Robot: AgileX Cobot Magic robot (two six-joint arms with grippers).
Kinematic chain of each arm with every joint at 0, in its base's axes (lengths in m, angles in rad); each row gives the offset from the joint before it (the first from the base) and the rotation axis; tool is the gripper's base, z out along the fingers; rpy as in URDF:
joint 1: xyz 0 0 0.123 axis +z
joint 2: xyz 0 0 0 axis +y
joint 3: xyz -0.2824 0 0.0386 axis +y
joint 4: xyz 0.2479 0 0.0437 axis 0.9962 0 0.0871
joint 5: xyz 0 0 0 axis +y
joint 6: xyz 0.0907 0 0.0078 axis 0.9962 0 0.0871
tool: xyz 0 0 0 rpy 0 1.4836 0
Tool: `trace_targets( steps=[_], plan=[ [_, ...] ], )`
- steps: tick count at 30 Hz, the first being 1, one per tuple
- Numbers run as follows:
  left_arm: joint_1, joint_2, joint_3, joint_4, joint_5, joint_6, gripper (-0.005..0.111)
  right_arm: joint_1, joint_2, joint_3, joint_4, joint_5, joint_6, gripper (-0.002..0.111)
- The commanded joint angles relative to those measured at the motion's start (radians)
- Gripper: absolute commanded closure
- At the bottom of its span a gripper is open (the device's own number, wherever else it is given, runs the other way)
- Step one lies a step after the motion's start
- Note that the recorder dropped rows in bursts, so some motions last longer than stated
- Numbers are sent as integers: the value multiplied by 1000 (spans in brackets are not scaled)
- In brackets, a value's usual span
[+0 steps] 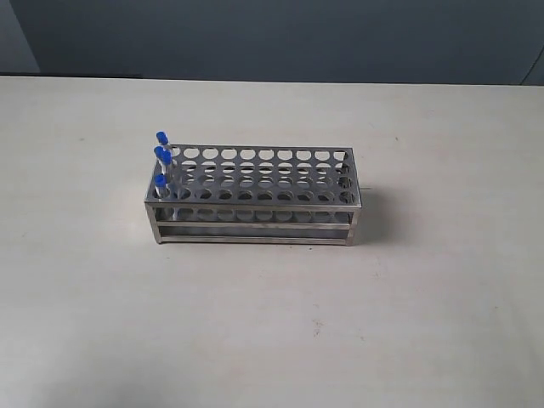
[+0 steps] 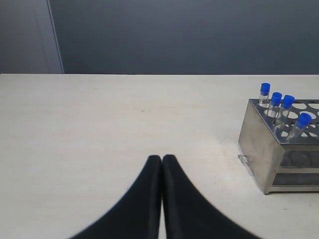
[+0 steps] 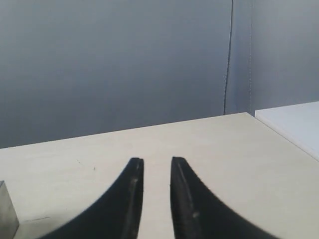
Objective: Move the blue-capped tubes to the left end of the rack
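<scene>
So the shiny rectangular steel test-tube rack has four clear blue-capped tubes standing in its left-end holes. Left gripper is pinched closed on nothing, right gripper slightly parted, empty.

No readable text, label, brand, number or sign is showing anywhere; the rack and the blue-capped tubes are showing no legible markings.
</scene>
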Motion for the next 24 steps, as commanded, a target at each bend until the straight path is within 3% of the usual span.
trace_targets(
  steps=[1,24],
  plan=[
    [-6,-4,-3,0,-9,-1,106,-8,-7,1,-3,13,-17,88],
    [-6,-4,-3,0,-7,-1,106,-8,-7,1,88,27,-19,88]
  ],
)
